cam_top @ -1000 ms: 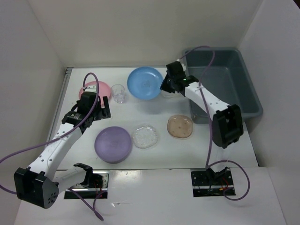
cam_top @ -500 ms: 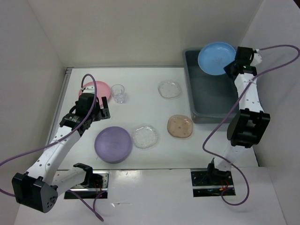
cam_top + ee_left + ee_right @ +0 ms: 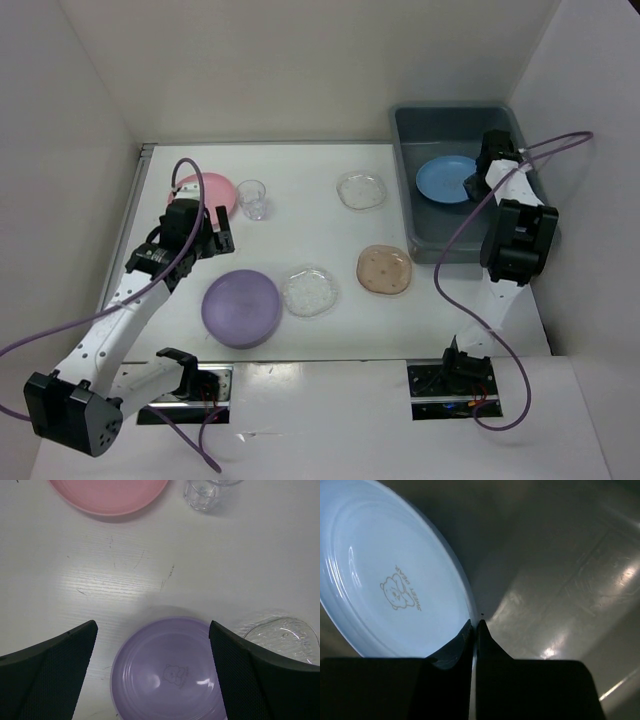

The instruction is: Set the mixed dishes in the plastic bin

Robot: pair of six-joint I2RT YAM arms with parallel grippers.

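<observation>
One plate at the drop-off: blue plate (image 3: 446, 179) is low inside the bin (image 3: 450, 113), w/ the right claw (image 3: 475, 625) pinched tight on its rim. Ease it flat onto the bottom, then open & lift straight up. Left claw (image 3: 152, 626) is wide open, empty, above the purple plate (image 3: 167, 675).

Pink plate (image 3: 107, 495) cropped at top, cup (image 3: 202, 493) likewise
</observation>
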